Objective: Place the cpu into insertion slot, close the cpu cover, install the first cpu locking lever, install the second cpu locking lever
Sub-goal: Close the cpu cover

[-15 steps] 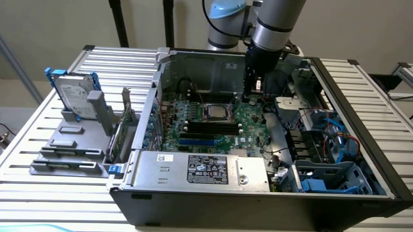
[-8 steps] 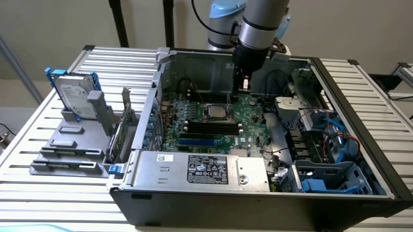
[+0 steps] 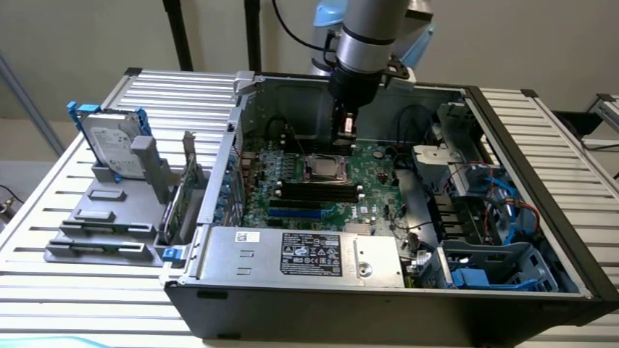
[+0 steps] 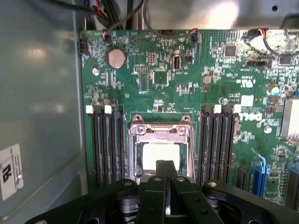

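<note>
— Where was the end effector (image 4: 165, 164)?
— Over the green motherboard (image 4: 187, 93), its two fingers pressed together, their tips just above the pale cpu (image 4: 159, 156).
— And the cpu?
— It sat in the socket, framed by the silver cpu cover (image 4: 161, 132).
— What flanked it?
— Black memory slots (image 4: 105, 144) on both sides, with a coin cell battery (image 4: 117, 58) farther off.

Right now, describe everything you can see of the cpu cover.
The cpu cover is a thin silver metal frame with a square cut-out, seemingly lying flat over the insertion slot on the green board. The pale cpu shows through its opening. Black memory slots flank it. The shut gripper overlaps its near edge; contact is unclear.
</note>
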